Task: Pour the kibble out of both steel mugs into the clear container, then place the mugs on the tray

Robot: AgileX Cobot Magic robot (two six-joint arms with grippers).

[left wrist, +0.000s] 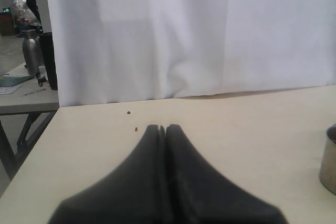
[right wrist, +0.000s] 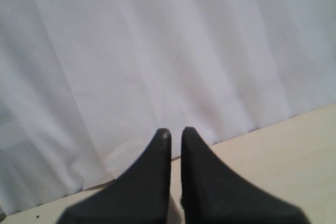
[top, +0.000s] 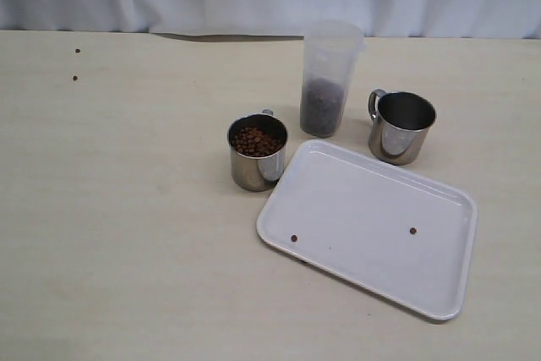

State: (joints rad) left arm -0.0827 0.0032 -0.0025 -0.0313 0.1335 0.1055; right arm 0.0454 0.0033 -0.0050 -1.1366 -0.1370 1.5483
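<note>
Near the bench's far edge, tall translucent clear container (top: 329, 65), dark round kibble (top: 321, 109) at its bottom. Beside it, shiny cylindrical left steel mug (top: 256, 168) heaped with pellets and right steel mug (top: 399, 143), empty. Toward the near right corner, flat white round-cornered tray (top: 363, 209). Left gripper (left wrist: 163, 128) and right gripper (right wrist: 176, 132): black tapered fingers together, empty.

The table (top: 127, 234) is set with a steel mug (top: 256, 173), clear container (top: 328, 73), second mug (top: 397, 143) and tray (top: 363, 209). Stray pellets (top: 74, 78) are seen leftward.

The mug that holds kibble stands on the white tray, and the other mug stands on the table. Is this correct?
The mug holding the kibble stands on the table, beside the tray, not on it; the exterior view shows this. The other mug is indeed on the table.
</note>
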